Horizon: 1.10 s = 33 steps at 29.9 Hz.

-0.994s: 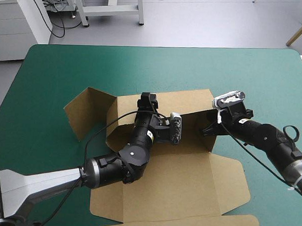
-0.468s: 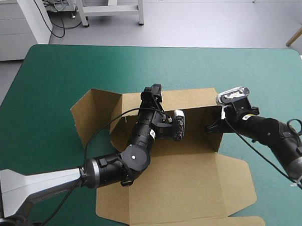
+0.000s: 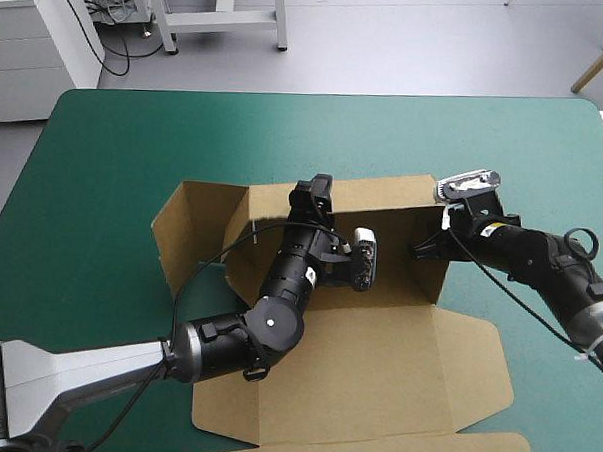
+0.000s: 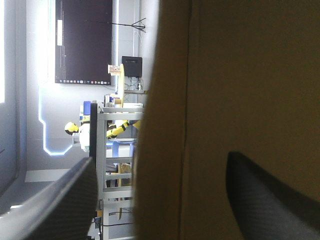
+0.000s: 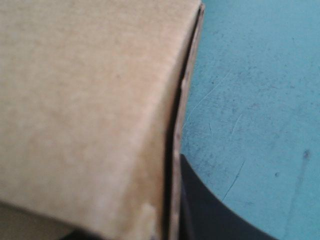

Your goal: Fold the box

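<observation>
Two grippers of mine are at work on one sheet of board. Largest in the high view is the teal-green covered table point(image 3: 115, 148), and on it, a little toward 5 o'clock from the centre, sits the brown cardboard box point(image 3: 376, 359). It is half built: its lid panel lies flat toward 6 o'clock, its back wall stands at 12 o'clock, a side flap leans out toward 9 o'clock, and another wall stands at 3 o'clock.

My left gripper point(image 3: 316, 192) reaches up over the tray floor to the top of the back wall. In my left wrist view its black fingers point(image 4: 60, 205) are spread apart, with the wall's brown edge point(image 4: 165, 100) standing between them.

My right gripper point(image 3: 421, 251) is at the 3 o'clock wall, near its back corner. In my right wrist view the board point(image 5: 85, 100) fills most of what I see. One black finger point(image 5: 210, 215) lies tight against the board's edge and the other is hidden behind it, so I read this gripper point(image 5: 172, 165) as pinching the wall.
</observation>
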Tool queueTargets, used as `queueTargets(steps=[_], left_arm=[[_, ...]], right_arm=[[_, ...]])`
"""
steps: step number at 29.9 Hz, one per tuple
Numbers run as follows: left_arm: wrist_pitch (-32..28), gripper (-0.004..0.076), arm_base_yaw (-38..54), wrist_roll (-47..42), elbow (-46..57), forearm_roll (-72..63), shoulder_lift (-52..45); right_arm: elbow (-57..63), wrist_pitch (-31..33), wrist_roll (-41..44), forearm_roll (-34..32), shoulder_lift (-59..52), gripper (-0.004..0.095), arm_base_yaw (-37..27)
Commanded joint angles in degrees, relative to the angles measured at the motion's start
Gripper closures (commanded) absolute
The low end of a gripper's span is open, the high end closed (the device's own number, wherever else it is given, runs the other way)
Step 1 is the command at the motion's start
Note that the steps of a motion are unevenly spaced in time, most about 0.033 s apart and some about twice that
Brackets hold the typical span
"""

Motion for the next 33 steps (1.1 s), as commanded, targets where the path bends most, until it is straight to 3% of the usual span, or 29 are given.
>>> queueTargets(steps=[1,9,16,20,33], left_arm=[[1.8,0.022,-0.6,-1.0,-1.4,6.3,-1.8],[2.8,0.0223,-1.7,-1.0,-1.4,6.3,-1.8],[11.4,0.029,-5.9,-0.3,-1.4,6.3,-2.4],[12.7,0.0327,-7.4,-0.2,-1.4,6.3,-4.0],[13.5,0.0358,-7.8,-0.2,-2.6,6.3,-16.2]], right_arm=[[-2.6,2.7,0.1,-2.4,0.6,0.0908,0.1],[-5.4,3.8,1.9,-3.0,4.3,0.0908,0.1],[-8.7,7.5,5.8,-3.9,7.5,0.0908,0.1],[-11.9,9.9,8.4,-5.0,8.0,0.0908,0.1],[-29.8,31.2,17.9,-10.2,16.7,0.0908,0.1]])
